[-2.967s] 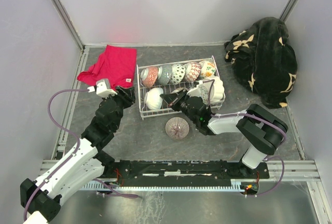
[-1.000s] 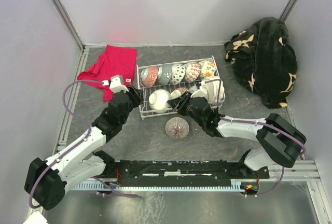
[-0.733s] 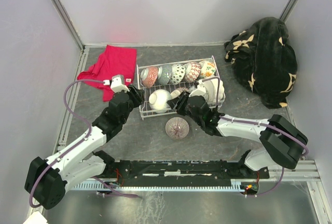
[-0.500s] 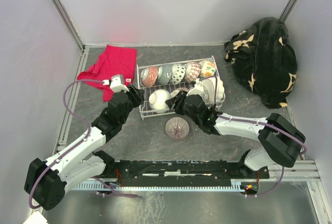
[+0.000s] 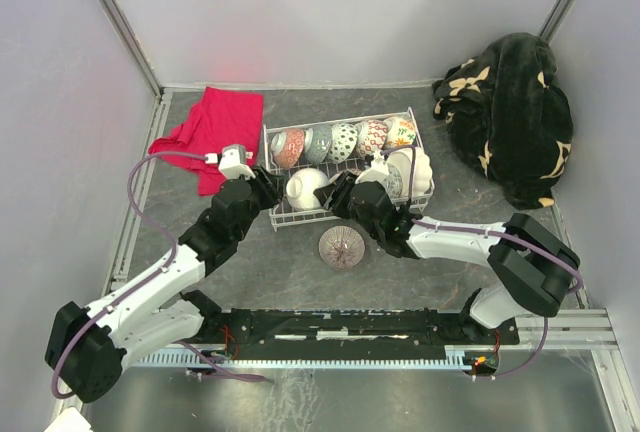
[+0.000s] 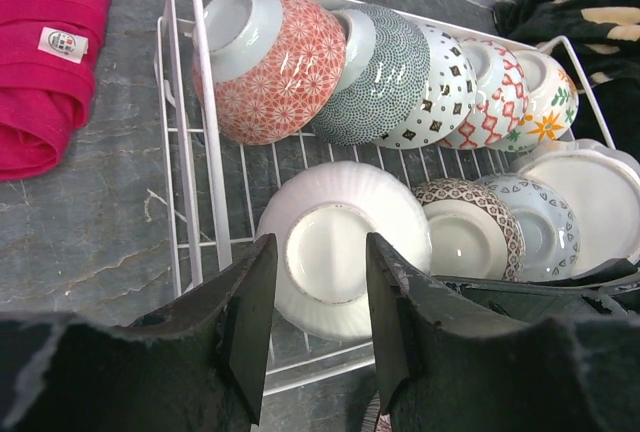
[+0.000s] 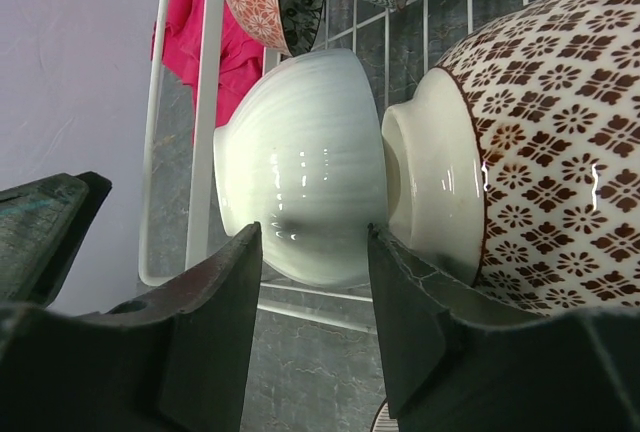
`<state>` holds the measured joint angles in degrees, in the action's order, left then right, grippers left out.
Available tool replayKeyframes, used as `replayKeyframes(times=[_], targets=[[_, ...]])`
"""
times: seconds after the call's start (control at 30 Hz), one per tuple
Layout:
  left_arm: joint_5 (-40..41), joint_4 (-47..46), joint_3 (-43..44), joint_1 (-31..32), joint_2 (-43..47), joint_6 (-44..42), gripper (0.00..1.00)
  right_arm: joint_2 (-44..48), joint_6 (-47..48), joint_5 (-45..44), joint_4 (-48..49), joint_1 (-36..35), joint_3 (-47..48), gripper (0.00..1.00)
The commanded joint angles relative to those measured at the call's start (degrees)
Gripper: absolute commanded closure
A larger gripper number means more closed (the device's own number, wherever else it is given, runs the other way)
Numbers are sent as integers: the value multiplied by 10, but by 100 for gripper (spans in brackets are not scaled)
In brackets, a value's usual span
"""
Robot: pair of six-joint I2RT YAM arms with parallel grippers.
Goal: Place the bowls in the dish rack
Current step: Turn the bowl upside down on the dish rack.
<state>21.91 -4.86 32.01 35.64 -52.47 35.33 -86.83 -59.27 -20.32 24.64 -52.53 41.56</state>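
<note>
Premises: a robotics test cell in a laboratory, not a home. Evidence: plain pale walls (image 5: 330, 12) joined by aluminium frame posts (image 5: 115, 22) enclose a dark tabletop (image 5: 270, 262). The left arm (image 5: 160, 277) and right arm (image 5: 460, 242) are bolted to a metal rail (image 5: 350, 327), with exposed cable (image 5: 135, 177). The dish rack (image 5: 268, 167), red cloth (image 5: 215, 122) and blanket (image 5: 510, 112) are household items.

Past my right claw (image 7: 312, 240), its jaws standing apart, I see a white ribbed bowl (image 7: 300, 182) lying on its side in the wire dish rack (image 7: 205, 102), just beside a brown-lattice bowl's (image 7: 545, 132) foot. A red cloth (image 7: 195, 22) shows beyond.
</note>
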Motion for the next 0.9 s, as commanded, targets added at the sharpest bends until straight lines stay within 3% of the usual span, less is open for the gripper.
replayKeyframes(times=[0.0, 0.57, 0.87], targets=[[-1, -32, 27, 9, -13, 4, 53, -19, 7, -6, -50, -6, -16, 44], [8, -45, 43, 24, -69, -1, 63, -16, 1, -13, -34, -12, -26, 42], [19, -40, 38, 25, -40, -5, 61, 77, 39, -40, -86, -33, -34, 41]])
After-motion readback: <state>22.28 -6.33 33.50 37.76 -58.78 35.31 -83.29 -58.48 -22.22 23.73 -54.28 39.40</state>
